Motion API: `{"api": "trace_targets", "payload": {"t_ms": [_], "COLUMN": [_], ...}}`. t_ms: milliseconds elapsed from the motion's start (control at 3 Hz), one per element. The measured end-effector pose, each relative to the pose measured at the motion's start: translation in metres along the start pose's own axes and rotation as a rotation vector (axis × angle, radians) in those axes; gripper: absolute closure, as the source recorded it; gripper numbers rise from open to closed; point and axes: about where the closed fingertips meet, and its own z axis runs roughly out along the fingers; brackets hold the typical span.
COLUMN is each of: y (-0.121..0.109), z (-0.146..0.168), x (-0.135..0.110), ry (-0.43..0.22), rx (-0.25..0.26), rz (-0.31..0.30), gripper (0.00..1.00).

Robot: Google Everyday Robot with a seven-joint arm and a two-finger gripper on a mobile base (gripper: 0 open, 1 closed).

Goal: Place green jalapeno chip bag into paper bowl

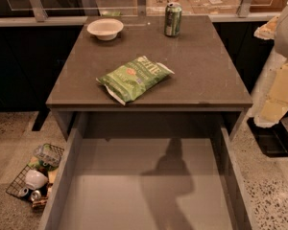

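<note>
Camera view: the green jalapeno chip bag (134,78) lies flat on the counter (201,66), near the front edge and a little left of the middle, with its printed face up and one white sealed end pointing toward the front. The paper bowl (105,28) stands upright at the far left corner, well apart from the bag, and it holds nothing. A green drink can (173,19) stands at the far edge, to the right of the bowl and clear of both. Below the counter a drawer (134,190) is pulled open, and a dark shadow (170,176) falls across its floor.

Pale sections of the arm (283,95) show at the right edge of the frame, off to the side of the counter. I cannot make out the gripper, so I cannot tell how far open it is. Whatever its state, it has no hold on the bag, which rests free on the counter.

As I judge it, no part of the task is done. The bag has yet to be reached, grasped, lifted, carried across to the far left corner and set into the bowl. Since the bag is larger than the bowl, it will likely sit across the rim instead of fitting inside.
</note>
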Motion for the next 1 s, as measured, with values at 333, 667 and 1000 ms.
{"api": "trace_targets", "payload": {"t_ms": [333, 667, 1000], "y": [-0.007, -0.033, -0.061], "z": [0.002, 0.016, 0.051], "x": [-0.003, -0.016, -0.042], "ry": [-0.007, -0.058, -0.173], "rx": [0.016, 0.078, 0.126], "rz": [0.001, 0.013, 0.070], "gripper": [0.00, 0.00, 0.00]}}
